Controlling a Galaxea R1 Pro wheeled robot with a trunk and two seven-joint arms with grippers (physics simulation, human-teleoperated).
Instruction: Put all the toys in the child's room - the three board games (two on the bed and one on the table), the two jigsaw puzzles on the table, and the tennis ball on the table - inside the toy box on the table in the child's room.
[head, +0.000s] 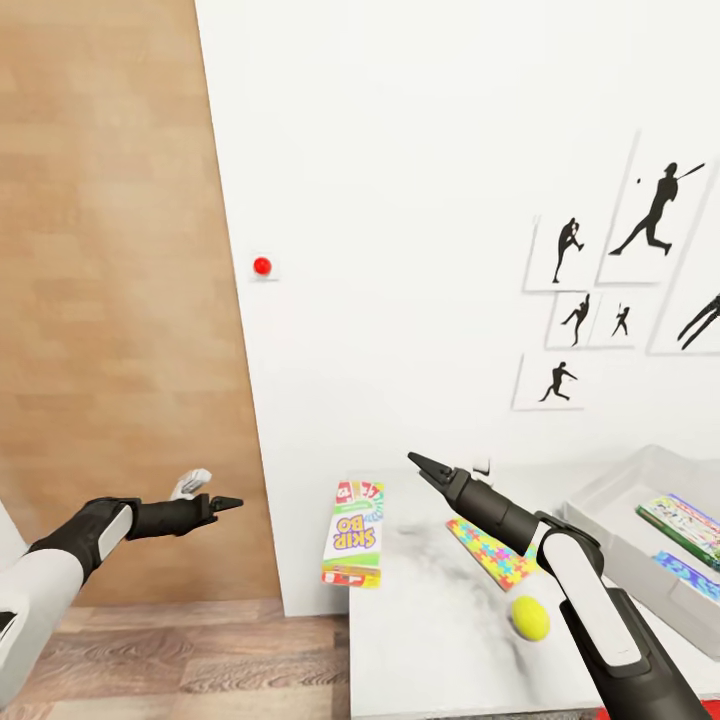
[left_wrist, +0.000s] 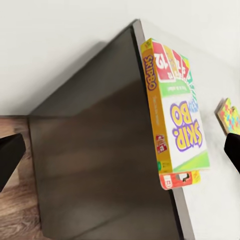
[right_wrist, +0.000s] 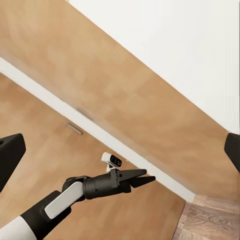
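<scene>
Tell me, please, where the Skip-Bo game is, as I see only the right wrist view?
Observer: The Skip-Bo box lies flat along the left edge of the table, above its dark side panel.
Operator: Where is my right gripper relative to it?
Observer: The right gripper hovers open and empty above the table, to the right of the box.
Operator: What else is on the table?
Observer: The tennis ball and a jigsaw puzzle, which is partly hidden by the right arm. The toy box holds a green game box and a blue jigsaw puzzle.
</scene>
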